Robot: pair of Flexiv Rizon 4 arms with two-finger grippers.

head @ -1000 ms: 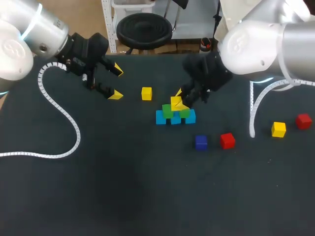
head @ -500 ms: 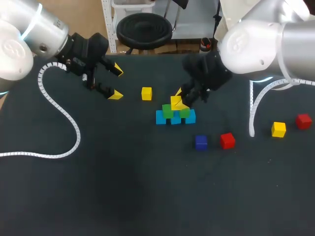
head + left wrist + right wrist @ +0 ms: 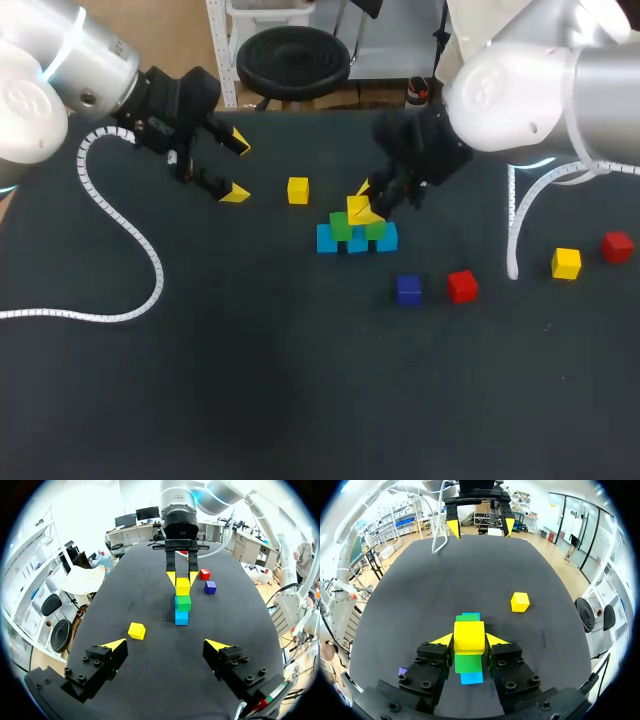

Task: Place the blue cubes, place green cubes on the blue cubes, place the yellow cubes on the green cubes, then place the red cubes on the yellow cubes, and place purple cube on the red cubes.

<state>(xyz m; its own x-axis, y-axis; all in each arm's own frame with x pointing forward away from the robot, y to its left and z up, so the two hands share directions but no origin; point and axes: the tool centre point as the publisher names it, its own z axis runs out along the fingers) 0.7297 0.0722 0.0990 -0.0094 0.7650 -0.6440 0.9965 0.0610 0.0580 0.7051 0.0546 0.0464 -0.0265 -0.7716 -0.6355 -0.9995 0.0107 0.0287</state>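
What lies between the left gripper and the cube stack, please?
A loose yellow cube lies between the left gripper and the cube stack; the head view shows it best.

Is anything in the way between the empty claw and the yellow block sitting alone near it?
No. Only bare table lies between the left gripper and the lone yellow block; the block tower stands beyond it.
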